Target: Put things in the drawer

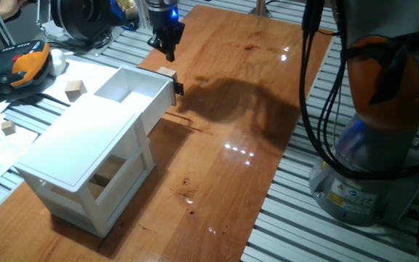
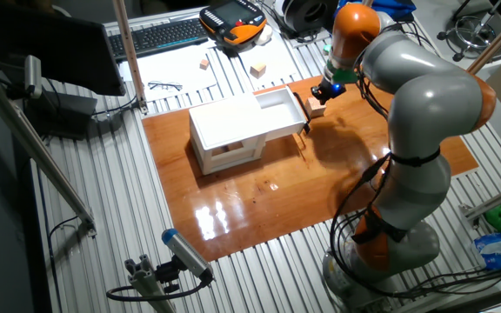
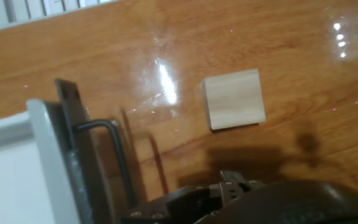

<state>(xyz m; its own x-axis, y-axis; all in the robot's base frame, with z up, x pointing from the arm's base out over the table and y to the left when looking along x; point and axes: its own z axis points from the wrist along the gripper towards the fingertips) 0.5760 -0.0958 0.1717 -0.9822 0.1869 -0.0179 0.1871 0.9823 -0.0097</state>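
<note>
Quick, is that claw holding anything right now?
Gripper: holding nothing; it is shut. It hangs above the small pale wooden cube on the table.

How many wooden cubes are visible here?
3, maybe more hidden: one cube on the wood beside the drawer front, under the pincer; two on the slatted surface behind the cabinet.

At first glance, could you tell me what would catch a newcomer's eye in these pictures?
The white cabinet stands at one end of the wooden table, its drawer pulled open. A small wooden cube lies on the table just beyond the drawer's front, and the gripper hangs above it. Two more cubes lie off the table, behind the cabinet.
</note>
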